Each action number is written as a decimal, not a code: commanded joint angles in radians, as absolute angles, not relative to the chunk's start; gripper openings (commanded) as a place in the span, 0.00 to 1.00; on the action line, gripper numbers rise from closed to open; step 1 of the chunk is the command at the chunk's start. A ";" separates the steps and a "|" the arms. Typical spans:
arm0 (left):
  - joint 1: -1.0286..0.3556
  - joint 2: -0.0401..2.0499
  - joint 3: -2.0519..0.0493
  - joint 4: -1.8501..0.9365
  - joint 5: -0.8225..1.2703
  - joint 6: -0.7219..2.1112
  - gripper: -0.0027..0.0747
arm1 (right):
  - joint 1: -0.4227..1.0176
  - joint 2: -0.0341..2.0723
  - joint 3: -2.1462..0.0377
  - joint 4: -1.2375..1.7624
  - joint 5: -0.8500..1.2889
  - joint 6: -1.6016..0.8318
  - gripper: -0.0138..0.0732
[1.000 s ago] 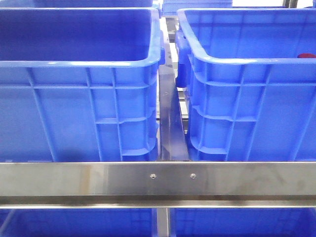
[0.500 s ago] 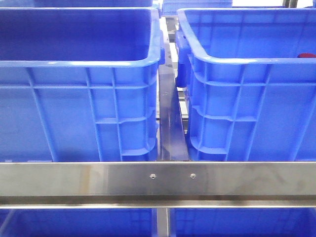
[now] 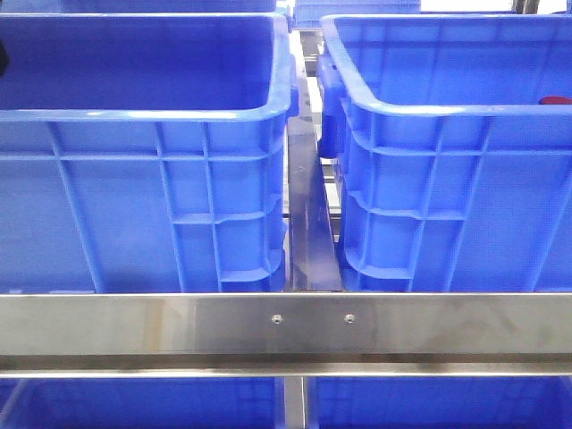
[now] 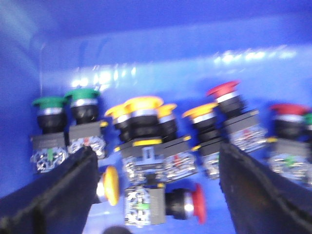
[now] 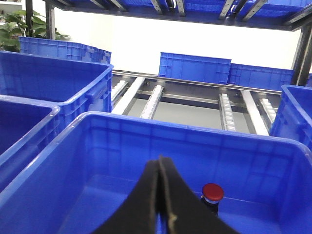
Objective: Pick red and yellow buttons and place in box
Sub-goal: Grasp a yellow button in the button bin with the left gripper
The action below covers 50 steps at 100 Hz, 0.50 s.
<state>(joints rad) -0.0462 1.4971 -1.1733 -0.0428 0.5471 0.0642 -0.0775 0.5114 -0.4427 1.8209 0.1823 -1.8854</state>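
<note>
In the left wrist view my left gripper (image 4: 157, 151) is open, low inside a blue crate (image 4: 146, 63), over a cluster of push buttons. A red button (image 4: 197, 204) and a yellow button (image 4: 111, 185) lie on their sides between the fingers (image 4: 53, 195); other yellow (image 4: 142, 103) and red (image 4: 223, 89) ones stand upright behind. Nothing is gripped. My right gripper (image 5: 160, 163) is shut and empty above the box (image 5: 195, 127), where one red button (image 5: 213, 192) stands on the floor. The front view shows that red cap (image 3: 556, 101) at the right crate's (image 3: 447, 112) rim.
Green buttons (image 4: 49, 102) stand at one end of the cluster. A steel rail (image 3: 286, 326) crosses in front of both crates, with a narrow gap (image 3: 308, 223) between them. More blue crates (image 5: 195, 66) and roller tracks (image 5: 151, 100) lie behind.
A dark shape has come into the front view at the left edge, inside the left crate. Nothing else has moved.
</note>
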 commanded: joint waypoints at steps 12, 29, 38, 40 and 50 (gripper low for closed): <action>-0.032 1.530 -1.208 -0.040 0.475 0.056 0.68 | -0.078 0.511 -0.469 1.919 0.212 -1.885 0.08; -0.029 1.578 -1.208 -0.040 0.452 0.056 0.68 | -0.078 0.511 -0.469 1.919 0.212 -1.885 0.08; -0.029 1.597 -1.208 -0.040 0.445 0.056 0.68 | -0.078 0.511 -0.469 1.919 0.212 -1.885 0.08; -0.029 1.604 -1.208 -0.040 0.445 0.056 0.68 | -0.078 0.511 -0.469 1.919 0.212 -1.885 0.08; -0.029 1.633 -1.208 -0.040 0.432 0.056 0.68 | -0.078 0.511 -0.469 1.919 0.212 -1.885 0.08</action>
